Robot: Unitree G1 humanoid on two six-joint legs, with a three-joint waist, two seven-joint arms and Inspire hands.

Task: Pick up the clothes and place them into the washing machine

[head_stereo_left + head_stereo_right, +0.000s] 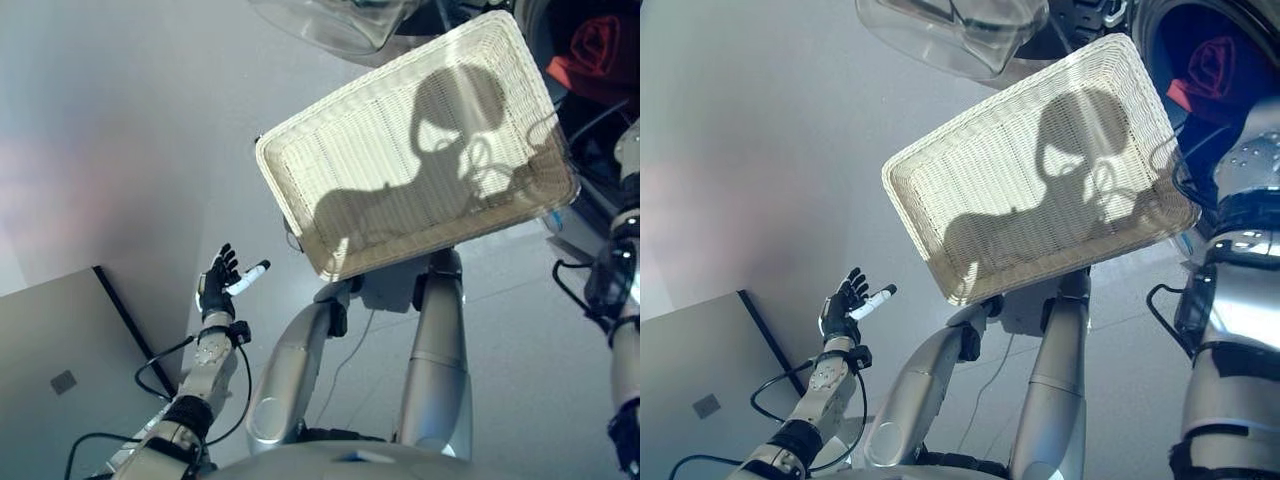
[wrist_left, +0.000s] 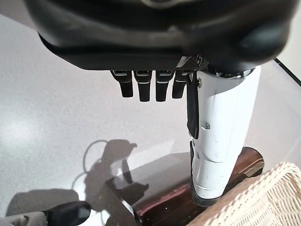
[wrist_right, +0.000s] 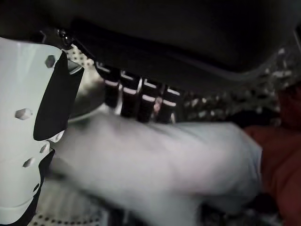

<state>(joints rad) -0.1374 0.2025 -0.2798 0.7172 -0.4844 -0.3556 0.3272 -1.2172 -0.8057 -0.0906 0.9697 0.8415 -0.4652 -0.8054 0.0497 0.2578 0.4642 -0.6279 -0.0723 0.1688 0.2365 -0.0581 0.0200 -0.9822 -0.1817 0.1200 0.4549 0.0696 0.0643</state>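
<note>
Lying inside the washing machine, red cloth; no legible writing.

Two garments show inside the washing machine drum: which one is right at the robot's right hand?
The white garment. It lies directly past the right hand, whose fingers reach onto it, while the red garment sits off to one side, untouched.

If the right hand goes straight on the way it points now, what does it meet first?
Probably the pale garment: in the right wrist view it lies just past the right hand, with a red garment beside it. Depth is unclear.
</note>
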